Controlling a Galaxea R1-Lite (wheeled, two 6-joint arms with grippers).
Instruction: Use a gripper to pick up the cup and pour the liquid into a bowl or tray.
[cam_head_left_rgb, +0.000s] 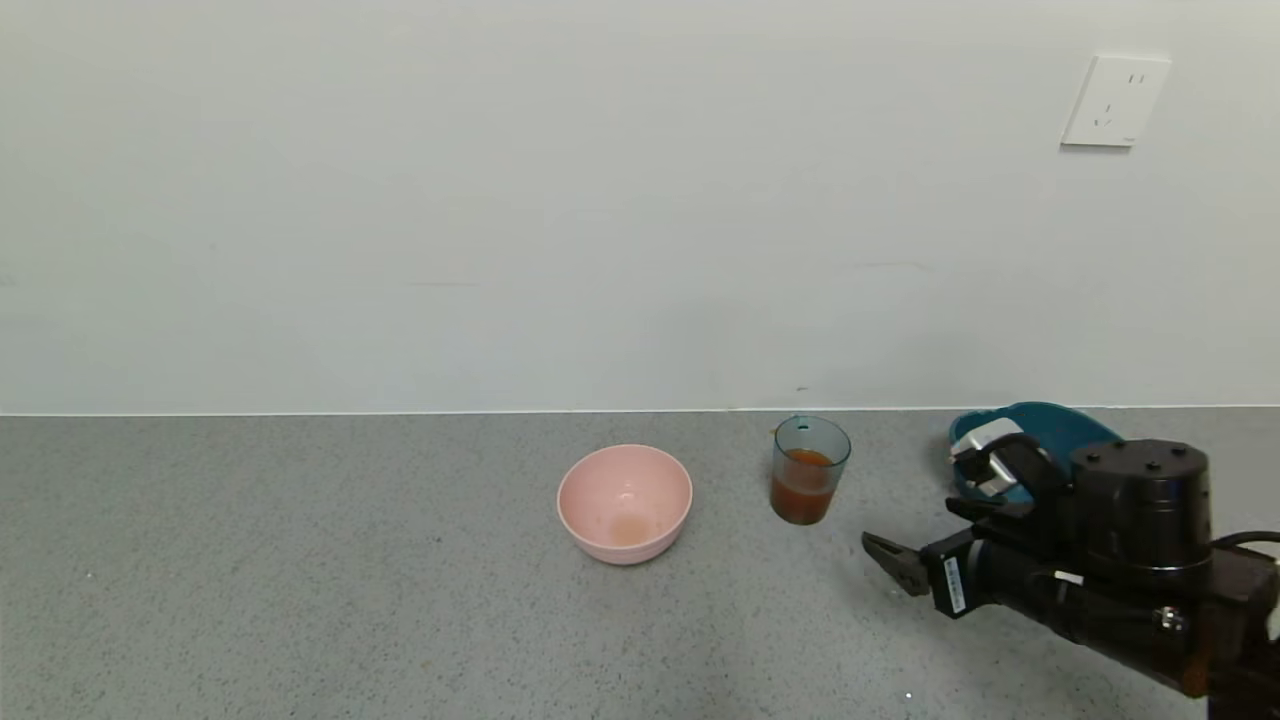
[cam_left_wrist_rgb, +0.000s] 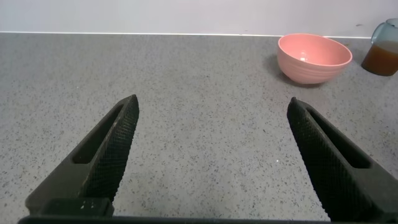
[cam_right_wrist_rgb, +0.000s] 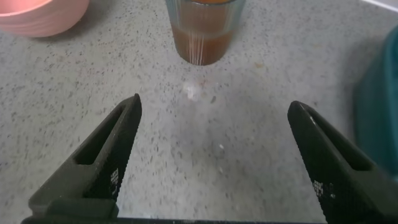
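Note:
The cup (cam_head_left_rgb: 808, 470) stands upright on the grey table, about half full of orange-brown liquid (cam_head_left_rgb: 802, 492). My right gripper (cam_head_left_rgb: 912, 523) is open and empty, low over the table just to the right of and nearer than the cup, pointing at it. In the right wrist view the cup (cam_right_wrist_rgb: 202, 25) with its liquid (cam_right_wrist_rgb: 200, 45) stands ahead of the open right gripper (cam_right_wrist_rgb: 214, 103), apart from the fingers. The dark teal tub (cam_head_left_rgb: 1050, 425) sits behind my right arm, partly hidden, and shows at the edge of the right wrist view (cam_right_wrist_rgb: 380, 106). My left gripper (cam_left_wrist_rgb: 213, 102) is open over bare table, out of the head view.
A round pink bowl (cam_head_left_rgb: 625, 503) stands left of the cup, with a faint trace of liquid in its bottom; it also shows in the left wrist view (cam_left_wrist_rgb: 314, 57). The wall runs close behind the cup and tub. Bare table (cam_head_left_rgb: 300, 580) spreads to the left and front.

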